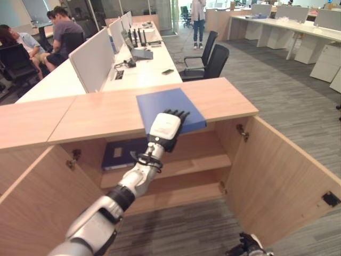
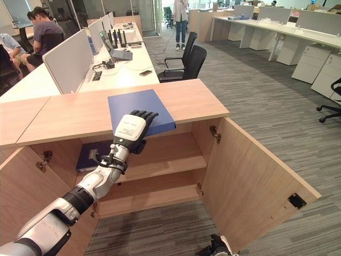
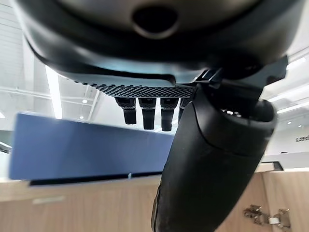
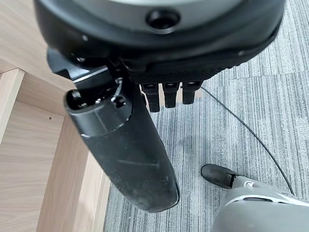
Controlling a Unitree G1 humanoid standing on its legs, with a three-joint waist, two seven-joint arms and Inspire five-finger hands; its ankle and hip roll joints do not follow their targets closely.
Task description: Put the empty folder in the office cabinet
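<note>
A blue folder lies flat on top of the wooden office cabinet, its front end jutting over the cabinet's front edge. My left hand reaches up to that end, with straight fingers just above the folder's top and the thumb held in front, below the edge. The folder's front side is in the left wrist view, just past the fingers. My right hand hangs low near the floor by the cabinet's right door, fingers relaxed and holding nothing.
Both cabinet doors stand open: the right one swings far out, the left one is close by. A dark blue folder lies on the upper shelf. Desks, black chairs and seated people are behind.
</note>
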